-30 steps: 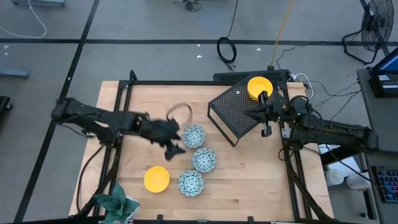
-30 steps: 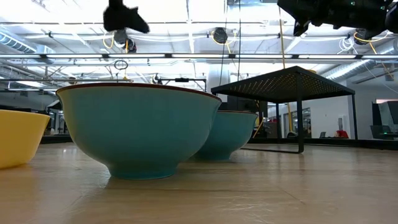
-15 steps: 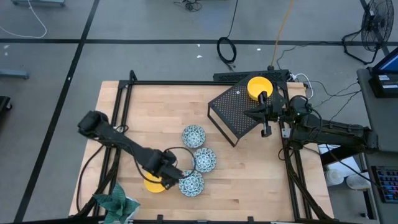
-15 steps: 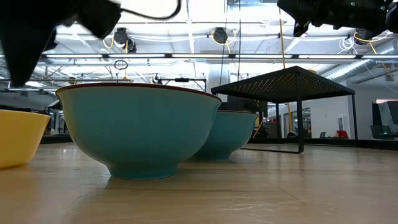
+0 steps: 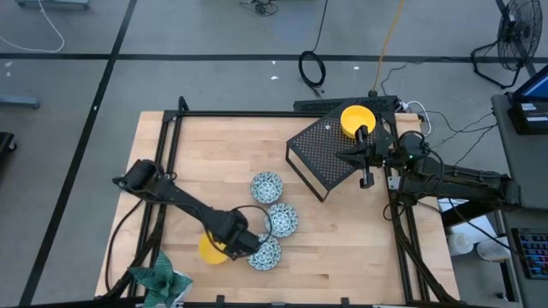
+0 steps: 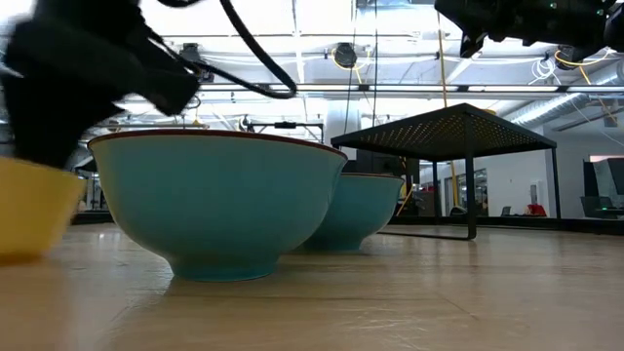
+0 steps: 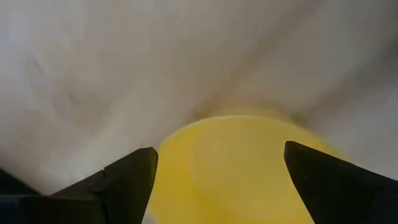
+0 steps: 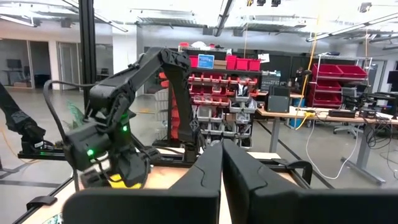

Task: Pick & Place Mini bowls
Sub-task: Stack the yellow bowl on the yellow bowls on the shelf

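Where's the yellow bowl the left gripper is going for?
High view: yellow bowl sits front-left, beside the nearest patterned bowl, under the open left gripper.

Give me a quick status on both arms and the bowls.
Left tool open over yellow bowl. Right tool shut, waiting beside black stand. Patterned bowl crowds the grasp.

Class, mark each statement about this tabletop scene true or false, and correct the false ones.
1. A yellow bowl sits on the black perforated stand. True.
2. The left end effector hangs open over the yellow bowl on the table. True.
3. The three patterned bowls are stacked. False: they sit side by side.
4. The right end effector holds a bowl. False: it is shut on nothing.
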Available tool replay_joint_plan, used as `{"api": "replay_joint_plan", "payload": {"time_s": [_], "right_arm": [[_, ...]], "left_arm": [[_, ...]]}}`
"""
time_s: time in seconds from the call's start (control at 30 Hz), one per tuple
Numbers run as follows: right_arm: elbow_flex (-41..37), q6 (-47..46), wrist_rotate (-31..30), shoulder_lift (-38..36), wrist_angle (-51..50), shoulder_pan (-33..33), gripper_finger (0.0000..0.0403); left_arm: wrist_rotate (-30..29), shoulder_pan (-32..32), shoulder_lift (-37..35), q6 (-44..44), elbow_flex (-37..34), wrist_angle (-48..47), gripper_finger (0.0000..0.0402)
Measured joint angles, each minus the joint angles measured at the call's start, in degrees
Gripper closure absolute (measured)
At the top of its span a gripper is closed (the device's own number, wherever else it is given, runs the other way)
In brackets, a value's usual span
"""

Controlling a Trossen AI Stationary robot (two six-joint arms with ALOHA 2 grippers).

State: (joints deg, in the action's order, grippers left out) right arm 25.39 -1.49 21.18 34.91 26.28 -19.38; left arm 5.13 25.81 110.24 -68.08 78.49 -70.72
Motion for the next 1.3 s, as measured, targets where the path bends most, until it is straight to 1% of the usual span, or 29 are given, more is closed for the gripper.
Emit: {"api": "replay_joint_plan", "payload": {"time_s": [0.1, 0.17, 0.3, 0.43, 0.5, 0.63, 0.73, 0.87, 0.97, 1.03, 1.07, 1.2, 1.3], "right_arm": [[0.0, 0.1, 0.0, 0.0, 0.0, 0.0, 0.0403], [0.0, 0.1, 0.0, 0.0, 0.0, 0.0, 0.0403], [0.0, 0.2, 0.0, 0.0, 0.0, 0.0, 0.0403], [0.0, -0.3, 0.0, 0.0, 0.0, 0.0, 0.0403], [0.0, -0.7, 0.0, 0.1, 0.0, 0.0, 0.0403], [0.0, -0.8, 0.0, 0.2, -0.5, 0.0, 0.0403], [0.0, -0.6, 0.0, 0.3, -0.5, 0.0, 0.0403], [0.0, -0.8, 0.0, 0.3, -0.6, 0.0, 0.0403], [0.0, -0.8, 0.0, 0.3, -1.4, 0.0, 0.0403], [0.0, -0.8, 0.0, 0.3, -1.6, 0.0, 0.0403], [0.0, -0.8, 0.0, 0.3, -1.5, 0.0, 0.0403], [0.0, -0.8, 0.0, 0.3, -1.3, 0.0, 0.0403], [0.0, -0.8, 0.0, 0.3, -0.9, 0.0, 0.0403]], "left_arm": [[-7.7, -1.4, 0.5, 3.0, -0.5, -0.6, 0.0050], [-11.9, -2.5, 0.4, 3.5, -0.6, -1.4, 0.0050], [-17.6, -4.4, 0.0, 3.5, -0.6, -1.8, 0.0050], [-25.0, -5.8, -0.1, 2.4, -0.6, -4.1, 0.0050], [-26.3, -6.5, -0.3, 1.8, -0.2, -7.2, 0.0050], [-26.3, -7.4, -3.7, 0.0, -0.3, -11.5, 0.0050], [-24.7, -7.5, -9.0, 0.7, -0.9, -10.2, 0.0050], [-20.9, -7.5, -16.5, 1.9, -5.6, -1.1, 0.0050], [-17.4, -7.5, -20.3, 1.8, -12.2, 9.2, 0.0050], [-15.0, -7.4, -20.8, 1.8, -16.6, 15.2, 0.0050], [-13.8, -7.4, -20.7, 1.7, -18.4, 16.6, 0.0050], [-11.5, -7.4, -20.3, -1.3, -23.7, 16.8, 0.0050], [-9.7, -7.4, -20.2, -3.5, -25.7, 16.9, 0.0050]]}}
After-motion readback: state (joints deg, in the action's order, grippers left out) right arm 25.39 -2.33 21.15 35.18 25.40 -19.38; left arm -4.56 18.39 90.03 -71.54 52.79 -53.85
